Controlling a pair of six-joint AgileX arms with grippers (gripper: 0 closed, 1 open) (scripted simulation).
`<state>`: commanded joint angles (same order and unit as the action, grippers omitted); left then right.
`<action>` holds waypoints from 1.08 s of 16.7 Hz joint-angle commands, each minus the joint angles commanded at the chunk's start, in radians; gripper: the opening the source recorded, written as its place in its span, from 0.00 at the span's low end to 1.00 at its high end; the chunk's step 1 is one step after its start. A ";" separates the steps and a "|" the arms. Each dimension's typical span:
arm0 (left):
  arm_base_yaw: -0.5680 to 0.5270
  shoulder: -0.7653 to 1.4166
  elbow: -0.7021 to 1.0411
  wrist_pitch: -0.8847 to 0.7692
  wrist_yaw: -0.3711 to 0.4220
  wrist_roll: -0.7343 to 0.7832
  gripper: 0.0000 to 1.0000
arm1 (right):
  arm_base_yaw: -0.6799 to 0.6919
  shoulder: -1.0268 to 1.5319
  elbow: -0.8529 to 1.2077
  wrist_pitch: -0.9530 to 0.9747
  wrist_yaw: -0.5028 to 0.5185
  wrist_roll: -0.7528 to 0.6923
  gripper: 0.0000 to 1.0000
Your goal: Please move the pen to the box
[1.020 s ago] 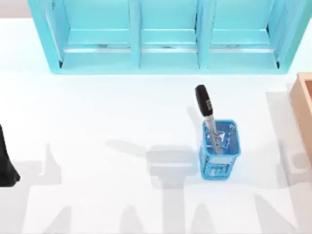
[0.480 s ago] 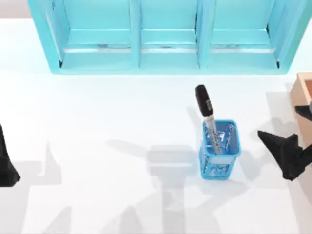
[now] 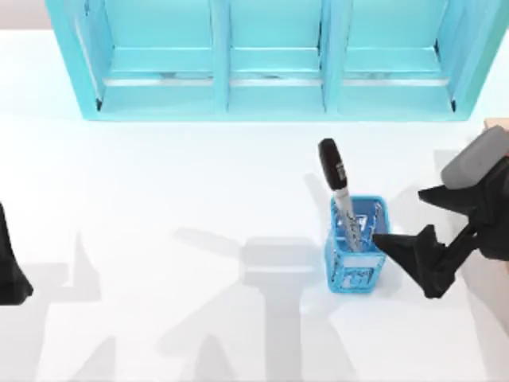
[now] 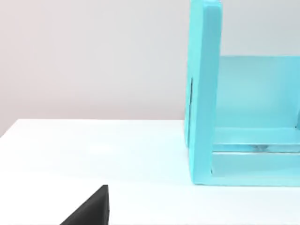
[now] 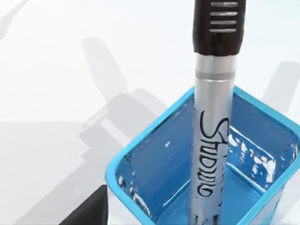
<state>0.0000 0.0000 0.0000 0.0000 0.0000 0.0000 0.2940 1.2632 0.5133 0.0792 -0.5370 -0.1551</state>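
The pen (image 3: 337,181) stands tilted in a small blue mesh basket (image 3: 357,272), its black cap up and leaning toward the shelf. In the right wrist view the pen (image 5: 213,126) is close, its printed barrel inside the basket (image 5: 140,161). My right gripper (image 3: 406,219) hovers open just right of the basket, with nothing between its fingers. The arm hides most of the tan box (image 3: 499,124) at the right edge. My left gripper (image 3: 9,274) rests at the left edge.
A large cyan shelf unit (image 3: 270,60) spans the back of the table, and its side wall (image 4: 204,93) stands near the left wrist. White tabletop lies open between the left arm and the basket.
My right arm came in from the right edge and moved left toward the basket, now covering most of the box. The pen, the basket and the left arm have not moved.
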 joint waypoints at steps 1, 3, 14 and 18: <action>0.000 0.000 0.000 0.000 0.000 0.000 1.00 | 0.000 0.000 0.000 0.000 0.000 0.000 1.00; 0.000 0.000 0.000 0.000 0.000 0.000 1.00 | -0.005 -0.004 -0.004 -0.001 0.002 0.001 1.00; 0.000 0.000 0.000 0.000 0.000 0.000 1.00 | 0.153 0.424 0.121 0.346 0.128 0.109 1.00; 0.000 0.000 0.000 0.000 0.000 0.000 1.00 | 0.175 0.468 0.134 0.389 0.146 0.124 1.00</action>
<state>0.0000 0.0000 0.0000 0.0000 0.0000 0.0000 0.4690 1.7312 0.6470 0.4681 -0.3912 -0.0314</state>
